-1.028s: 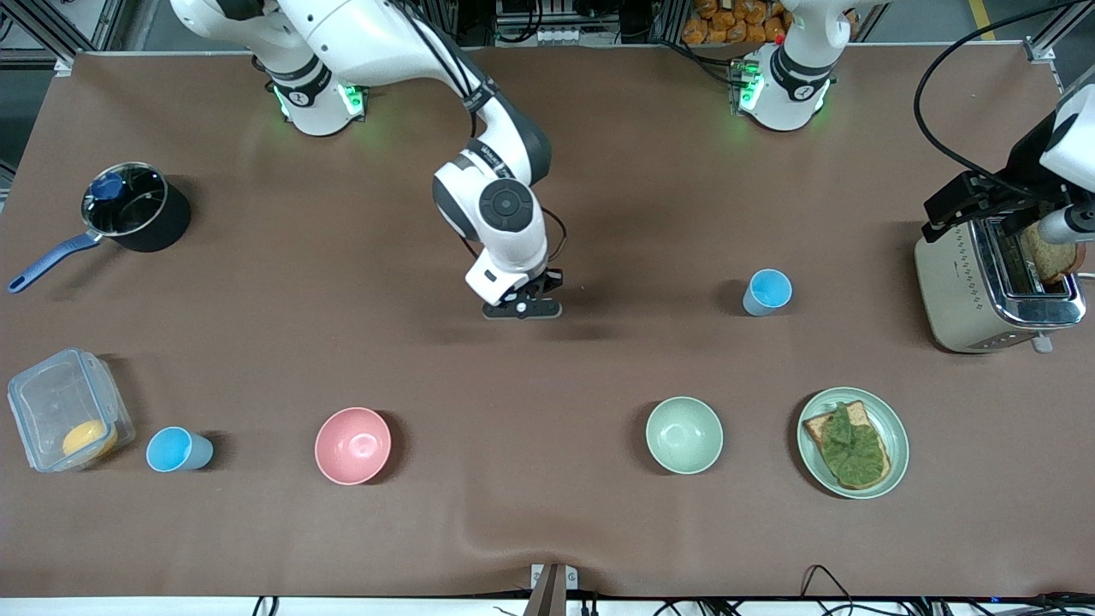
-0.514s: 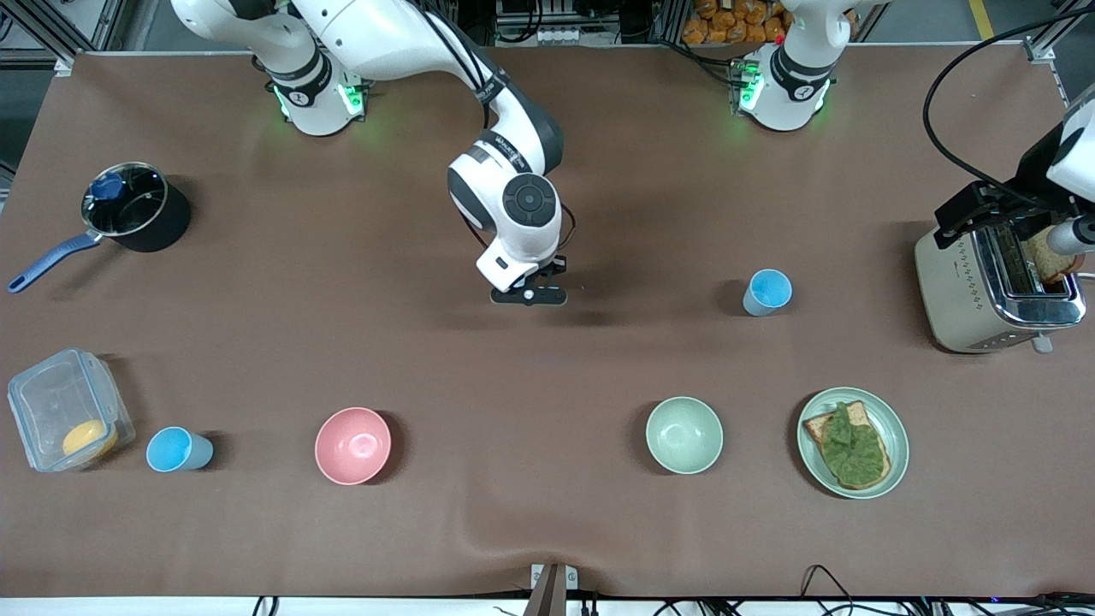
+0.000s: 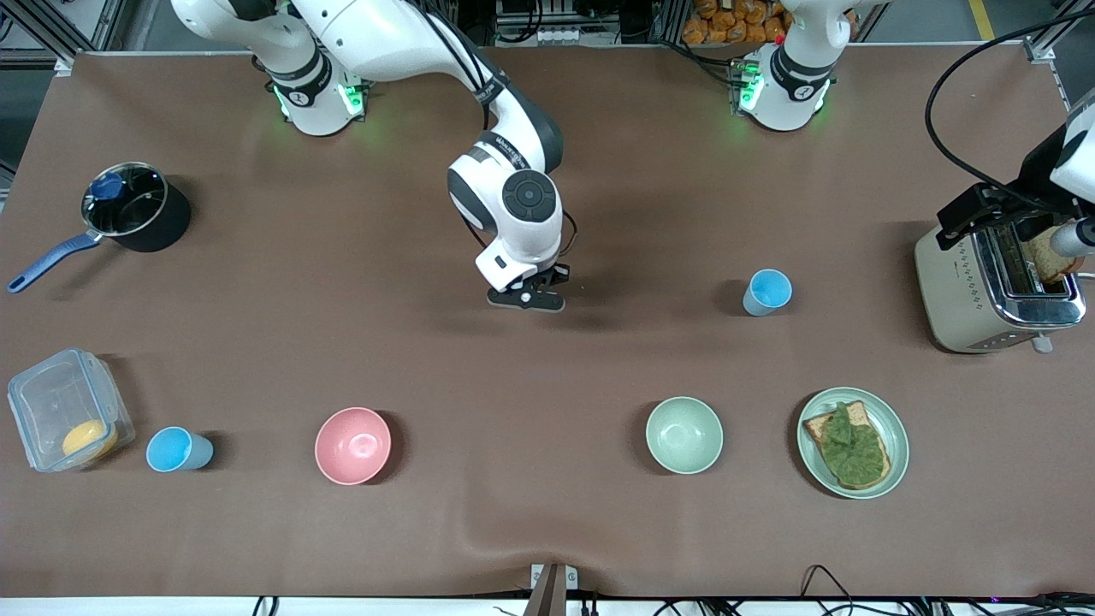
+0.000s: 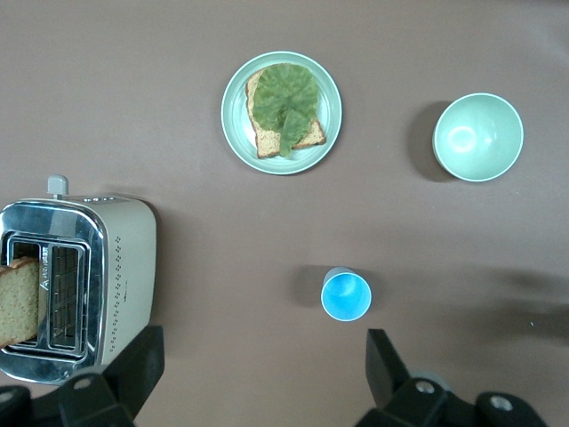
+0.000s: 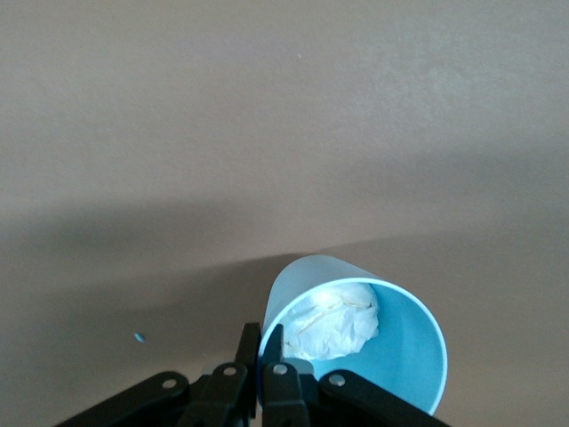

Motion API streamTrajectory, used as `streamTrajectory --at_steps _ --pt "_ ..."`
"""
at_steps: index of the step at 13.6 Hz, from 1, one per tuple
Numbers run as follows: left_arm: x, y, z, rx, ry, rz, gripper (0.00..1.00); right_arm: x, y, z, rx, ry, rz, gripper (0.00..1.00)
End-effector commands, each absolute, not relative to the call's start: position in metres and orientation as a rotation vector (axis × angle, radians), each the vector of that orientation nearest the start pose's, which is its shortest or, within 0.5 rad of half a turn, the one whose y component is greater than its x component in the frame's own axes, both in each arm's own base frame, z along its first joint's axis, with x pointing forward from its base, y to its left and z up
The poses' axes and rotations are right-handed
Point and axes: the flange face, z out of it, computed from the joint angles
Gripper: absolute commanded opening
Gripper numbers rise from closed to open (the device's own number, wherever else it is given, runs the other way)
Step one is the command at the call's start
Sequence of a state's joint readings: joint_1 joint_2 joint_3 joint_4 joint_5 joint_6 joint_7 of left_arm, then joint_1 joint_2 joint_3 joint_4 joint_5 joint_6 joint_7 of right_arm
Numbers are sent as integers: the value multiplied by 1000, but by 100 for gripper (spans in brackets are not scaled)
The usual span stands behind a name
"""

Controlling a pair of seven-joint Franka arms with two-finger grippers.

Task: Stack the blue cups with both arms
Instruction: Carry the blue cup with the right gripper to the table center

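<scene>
No stack is formed yet. One cup (image 5: 356, 342), something white and crumpled inside it, is pinched at its rim by the clenched right gripper (image 3: 526, 299), centre of the front frame, over bare counter (image 3: 547, 513). A second cup (image 3: 767, 292) stands at mid-height toward the left arm's end, a third cup (image 3: 178, 449) low toward the right arm's end, both untouched. The left gripper (image 4: 258, 382) waits spread wide and empty above the toaster (image 4: 80, 285). All cups are small, tapered and bright blue within

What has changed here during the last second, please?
The right hand, shut on a blue cup, shifted slightly toward the back. The left hand, open by the toaster, shifted slightly toward the left arm's end. The toaster-side cup and the container-side cup stayed put.
</scene>
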State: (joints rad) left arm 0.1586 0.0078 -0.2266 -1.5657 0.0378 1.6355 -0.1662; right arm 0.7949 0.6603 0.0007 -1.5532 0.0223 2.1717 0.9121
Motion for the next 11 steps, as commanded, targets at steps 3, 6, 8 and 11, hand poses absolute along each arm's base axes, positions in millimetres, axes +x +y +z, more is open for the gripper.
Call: streamTrajectory --at_steps 3,6,8,11 --pt "568 -31 624 -3106 -148 -95 100 500 498 262 -3148 254 19 49" --pt "576 -38 608 -3094 -112 -54 100 515 485 268 -3136 280 2 87" --pt "578 -39 601 -3096 -88 -35 100 531 475 287 -3115 314 -17 97" --pt "577 -44 598 -3106 -104 -8 100 540 450 332 -3103 372 -21 100"
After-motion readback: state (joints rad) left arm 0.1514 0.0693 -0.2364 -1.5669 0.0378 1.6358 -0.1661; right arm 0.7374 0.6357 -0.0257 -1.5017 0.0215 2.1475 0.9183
